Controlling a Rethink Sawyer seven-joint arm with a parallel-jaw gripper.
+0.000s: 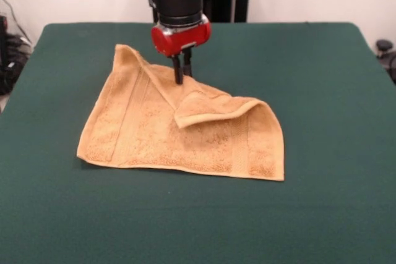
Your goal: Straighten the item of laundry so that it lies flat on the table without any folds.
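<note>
The towel (179,131) lies a little left of the middle of the table (322,202), and it isn't flat: its far edge is turned over toward me, with one corner curled down on top near the centre, so the outline tapers toward the back. The near hem lies straight on the table and runs left to right, dipping slightly to the right; that's its long axis from where I stand.

The gripper (182,77) hangs from the red arm with its tips right at the ridge of the fold, fingers close together. They look pinched on the folded edge of the towel, though I can't be certain any cloth is caught between them.

I'd say the unfolding step is in hand. The next move would call for carrying that folded edge up and away toward the back of the table, then letting it down so the flap opens out.
</note>
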